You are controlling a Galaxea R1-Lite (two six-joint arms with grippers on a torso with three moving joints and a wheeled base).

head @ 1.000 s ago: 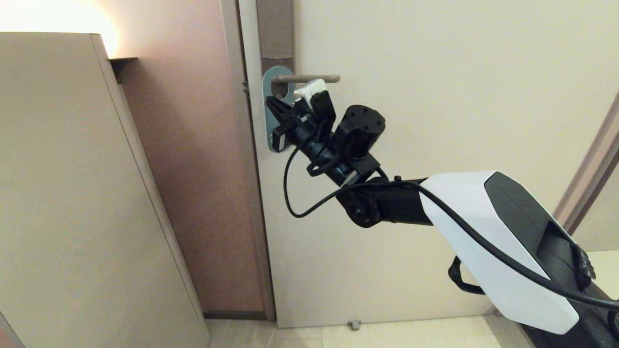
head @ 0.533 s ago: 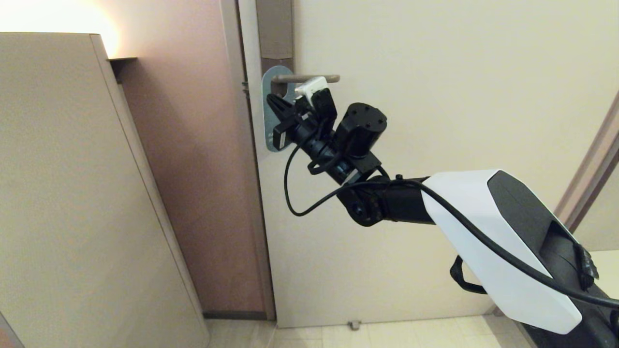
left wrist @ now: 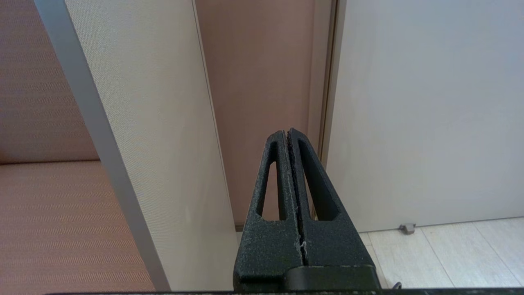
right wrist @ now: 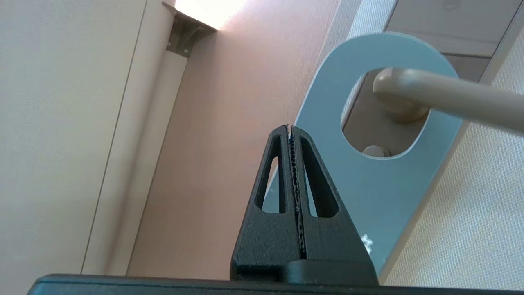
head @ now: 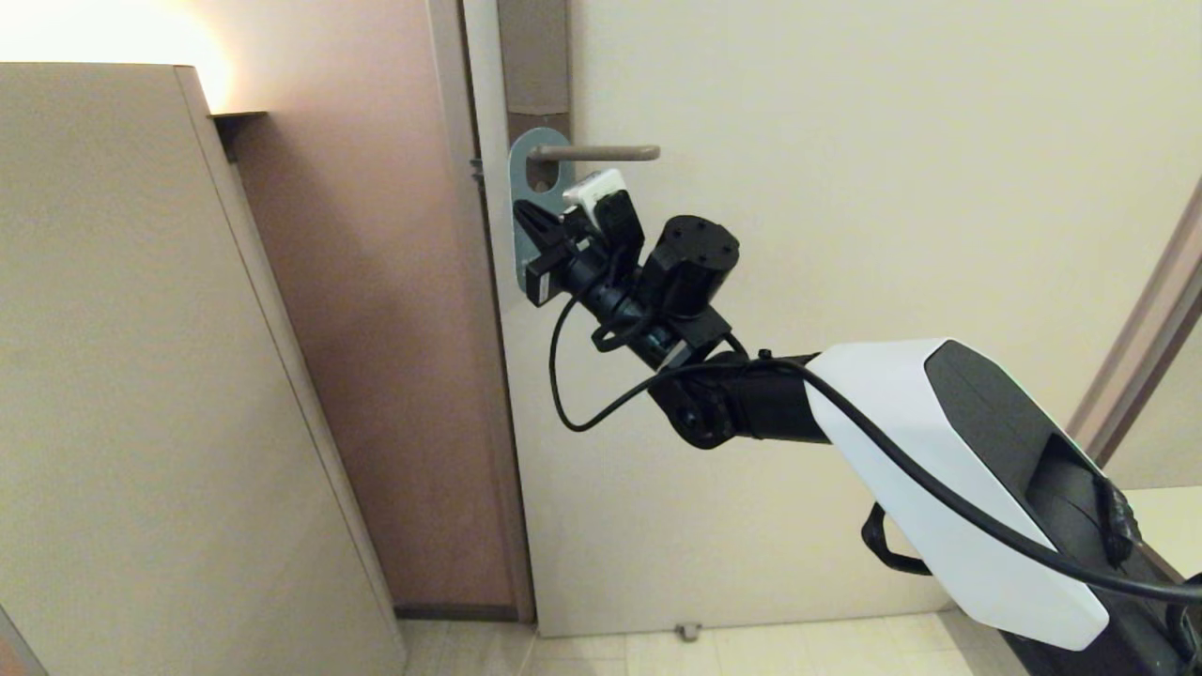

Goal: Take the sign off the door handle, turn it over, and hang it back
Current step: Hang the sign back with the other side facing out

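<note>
While hung by its round hole on the slim taupe-metal lever door handle (head: 593, 152), flat blue rounded-end door-hanger sign (head: 522, 169) judged light, stiff, thin: best pinched at its free left edge. Long axis near vertical, holed end up, blue face outward. Right gripper (right wrist: 291, 130) pressed closed at that edge, sign apparently outside it; left gripper (left wrist: 287, 133) closed, parked.

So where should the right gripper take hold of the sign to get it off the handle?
Probably the free left edge of the sign, below its hole, coming from the latch-side gap. It hangs flat against the door, so only an edge offers a pinch. The right gripper is shut beside that edge and must open first. The handle passes through the hole.
</note>
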